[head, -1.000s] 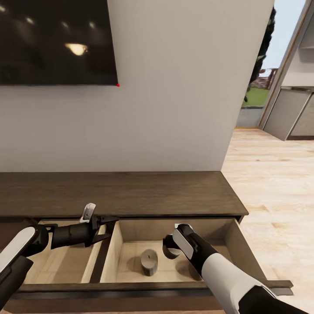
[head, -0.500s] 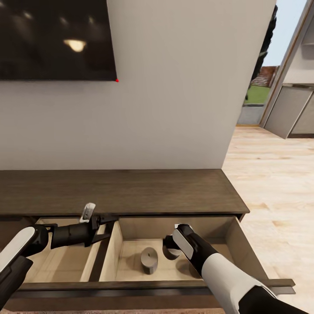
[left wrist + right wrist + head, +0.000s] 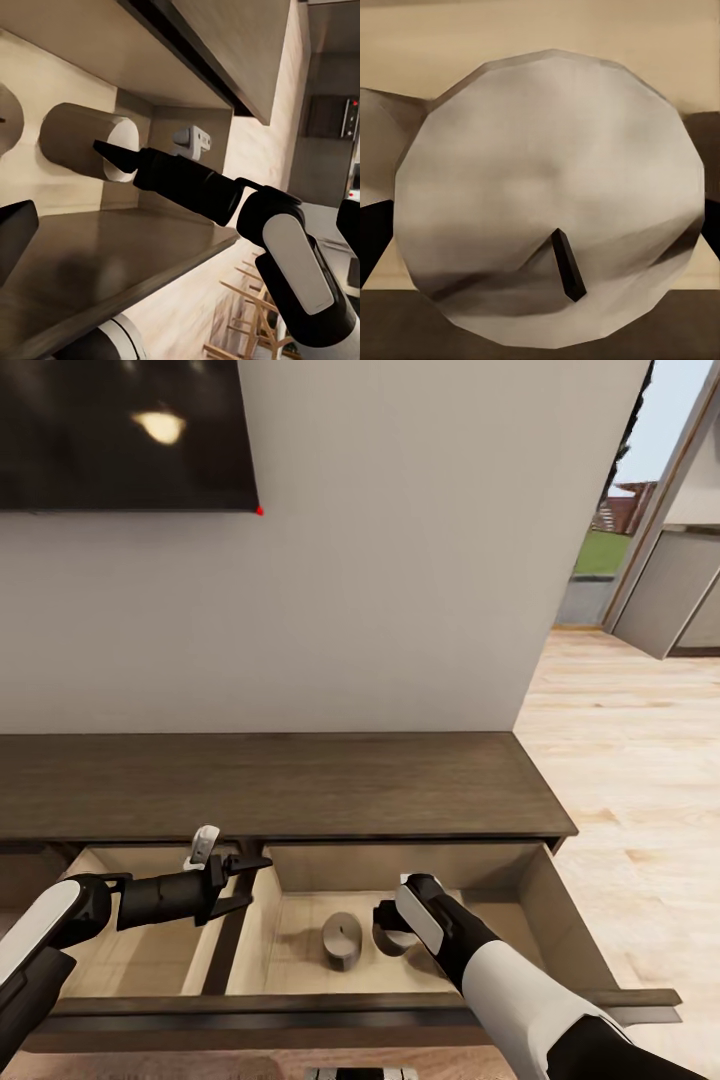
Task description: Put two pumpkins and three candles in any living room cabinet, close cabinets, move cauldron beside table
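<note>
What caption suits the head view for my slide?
Right gripper lowers a grey-beige stubby candle into the dark-brown cabinet's open drawer.

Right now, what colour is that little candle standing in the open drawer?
Grey-beige, with a dark wick; the candle shows best in the head view.

Left arm entering from the lower left corner of the head view: white forearm shell, then a black wrist stretched nearly level toward the right. Left tool (image 3: 243, 881) at its end, two thin black fingers (image 3: 252, 863) spread apart in a narrow V with nothing between them; a small white part standing up from the wrist just behind.

Right arm rising from the lower right, white forearm angled up and to the left, black wrist bent downward. Right tool (image 3: 390, 932) pointing down and away from the head camera, closed on a candle (image 3: 547, 195); dark fingertips (image 3: 373, 232) visible at either side of it in the right wrist view.
</note>
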